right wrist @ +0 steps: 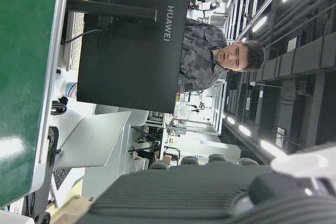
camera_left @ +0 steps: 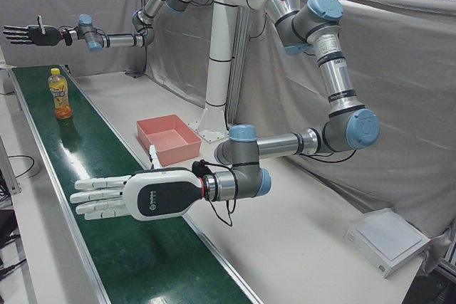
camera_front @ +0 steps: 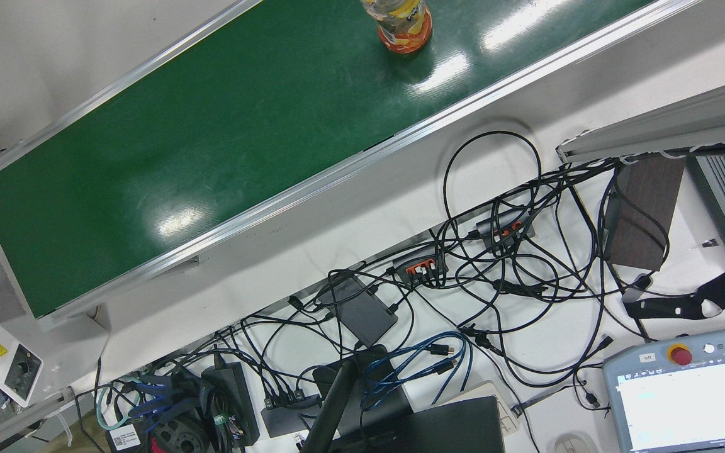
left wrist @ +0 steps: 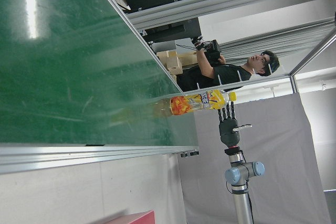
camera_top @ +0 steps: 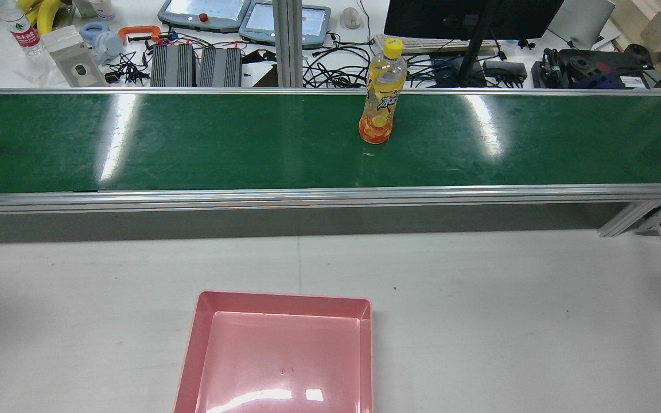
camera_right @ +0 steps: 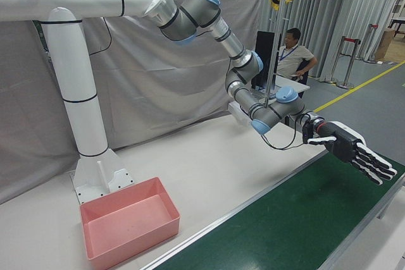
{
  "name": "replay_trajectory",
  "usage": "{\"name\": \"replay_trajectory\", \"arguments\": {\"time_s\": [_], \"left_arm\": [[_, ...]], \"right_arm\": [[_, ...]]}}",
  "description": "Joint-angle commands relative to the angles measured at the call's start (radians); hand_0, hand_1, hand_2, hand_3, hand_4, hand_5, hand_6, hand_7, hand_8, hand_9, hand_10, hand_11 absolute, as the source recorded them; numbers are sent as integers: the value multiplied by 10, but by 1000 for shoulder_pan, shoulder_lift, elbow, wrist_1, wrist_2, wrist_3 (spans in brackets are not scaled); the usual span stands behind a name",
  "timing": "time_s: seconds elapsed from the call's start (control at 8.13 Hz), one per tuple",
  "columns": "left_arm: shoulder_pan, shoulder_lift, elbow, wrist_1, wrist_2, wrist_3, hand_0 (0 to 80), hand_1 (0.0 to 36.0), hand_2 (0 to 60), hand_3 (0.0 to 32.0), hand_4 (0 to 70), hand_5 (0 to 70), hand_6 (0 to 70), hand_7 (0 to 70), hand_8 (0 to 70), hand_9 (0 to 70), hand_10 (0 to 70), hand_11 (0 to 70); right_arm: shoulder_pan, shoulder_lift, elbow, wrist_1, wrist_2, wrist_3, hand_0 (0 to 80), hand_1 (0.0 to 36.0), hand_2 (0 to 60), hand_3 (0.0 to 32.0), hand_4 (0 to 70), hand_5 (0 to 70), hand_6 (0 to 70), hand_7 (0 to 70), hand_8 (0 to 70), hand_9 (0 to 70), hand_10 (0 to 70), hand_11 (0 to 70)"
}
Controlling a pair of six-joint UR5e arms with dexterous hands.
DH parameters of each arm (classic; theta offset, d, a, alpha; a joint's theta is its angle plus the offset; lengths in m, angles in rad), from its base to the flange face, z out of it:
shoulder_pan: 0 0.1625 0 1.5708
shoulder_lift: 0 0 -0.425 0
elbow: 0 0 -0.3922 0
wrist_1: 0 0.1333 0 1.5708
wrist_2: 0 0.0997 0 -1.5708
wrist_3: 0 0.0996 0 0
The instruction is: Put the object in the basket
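A yellow-capped juice bottle point(camera_top: 382, 94) stands upright on the green conveyor belt point(camera_top: 193, 137), right of centre; it also shows as bottle point(camera_front: 405, 25), bottle point(camera_left: 61, 94) and bottle point(left wrist: 202, 102). The pink basket point(camera_top: 282, 301) lies empty on the grey table before the belt, also seen as basket point(camera_left: 153, 127) and basket point(camera_right: 130, 232). My left hand point(camera_left: 125, 196) hovers flat over the belt, open, far from the bottle. My right hand point(camera_left: 28, 34) is open beyond the bottle, fingers stretched; it also shows as right hand point(camera_right: 351, 148) and right hand point(left wrist: 228, 127).
Beyond the belt lie tangled cables point(camera_front: 494, 264), teach pendants point(camera_top: 204, 14) and a monitor point(right wrist: 131, 40). People are behind the station: one person point(camera_right: 292, 55), another person point(left wrist: 231, 69), a third person point(right wrist: 220, 59). The white pedestal point(camera_right: 88, 124) stands behind the basket.
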Motion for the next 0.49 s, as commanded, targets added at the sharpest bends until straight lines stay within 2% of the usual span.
{"name": "replay_trajectory", "arguments": {"time_s": [0.0,0.37], "left_arm": [[0,0,0,0,0,-1,520,100,0,0,65,31,0,0,0,0,30,62],[2,0,0,0,0,-1,518,102,0,0,64,28,0,0,0,0,30,62]], "right_arm": [[0,0,0,0,0,0,0,0,0,0,0,0,0,0,0,0,0,0],[0,0,0,0,0,0,0,0,0,0,0,0,0,0,0,0,0,0]]}}
